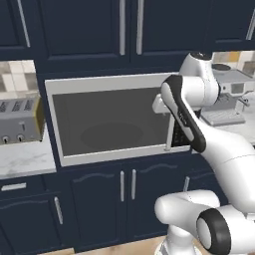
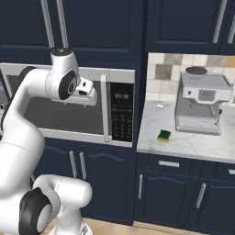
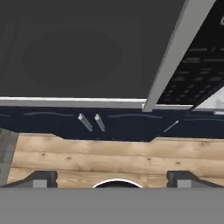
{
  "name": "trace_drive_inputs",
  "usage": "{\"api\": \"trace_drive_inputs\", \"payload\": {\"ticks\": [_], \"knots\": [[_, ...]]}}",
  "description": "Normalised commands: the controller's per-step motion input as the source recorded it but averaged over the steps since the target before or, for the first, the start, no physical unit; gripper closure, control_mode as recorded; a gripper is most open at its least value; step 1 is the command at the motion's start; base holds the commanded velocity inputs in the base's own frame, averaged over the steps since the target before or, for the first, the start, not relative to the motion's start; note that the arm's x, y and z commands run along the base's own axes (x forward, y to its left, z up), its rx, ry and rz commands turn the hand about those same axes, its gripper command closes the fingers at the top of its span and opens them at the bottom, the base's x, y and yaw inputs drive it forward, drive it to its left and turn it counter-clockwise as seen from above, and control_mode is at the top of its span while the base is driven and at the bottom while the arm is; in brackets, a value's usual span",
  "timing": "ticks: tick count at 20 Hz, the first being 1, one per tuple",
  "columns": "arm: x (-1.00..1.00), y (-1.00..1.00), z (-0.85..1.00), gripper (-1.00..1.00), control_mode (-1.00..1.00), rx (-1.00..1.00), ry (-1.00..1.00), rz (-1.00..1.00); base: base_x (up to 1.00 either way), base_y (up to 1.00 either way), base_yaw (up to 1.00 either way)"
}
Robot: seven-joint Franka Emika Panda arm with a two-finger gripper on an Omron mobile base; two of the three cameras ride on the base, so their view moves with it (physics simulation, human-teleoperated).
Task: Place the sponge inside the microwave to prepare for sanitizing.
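We see the gripper (image 3: pixel 112 178) hanging in front of the microwave (image 1: pixel 107 122), close to the vertical door handle (image 2: pixel 105 109), with its jaws spread wide and nothing between them. We judge that it is up here because the door has to be opened before anything can go inside; the dark glass looks shut, with the round turntable (image 1: pixel 112 134) showing dimly through it. The hand camera looks down past the door's lower edge to the cabinet fronts and the wooden floor (image 3: pixel 109 157), so the hand is tilted downward.

The sponge (image 2: pixel 164 135) lies flat, green side up, on the pale marbled surface (image 2: pixel 193 140) to the right of the microwave, just in front of the coffee machine (image 2: pixel 200 103) and apart from it. It is well away from the gripper, untouched.

The microwave is built into dark blue cabinets, with tall doors above and drawers and doors below. On its other side a toaster (image 1: pixel 21 119) stands on a second stretch of marbled surface, against a tiled wall.
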Motion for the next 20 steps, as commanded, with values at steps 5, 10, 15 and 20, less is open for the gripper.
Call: {"api": "trace_drive_inputs", "payload": {"ticks": [5,10,15,20], "knots": [[0.0,0.0,0.0,-1.0,1.0,0.0,0.0,0.0,0.04,-0.63,0.0],[0.0,0.0,0.0,-1.0,1.0,0.0,0.0,0.0,-0.09,-0.79,0.0],[0.0,0.0,0.0,-1.0,1.0,0.0,0.0,0.0,-0.32,-0.32,0.0],[0.0,0.0,0.0,-1.0,1.0,0.0,0.0,0.0,-0.57,0.02,0.0]]}}
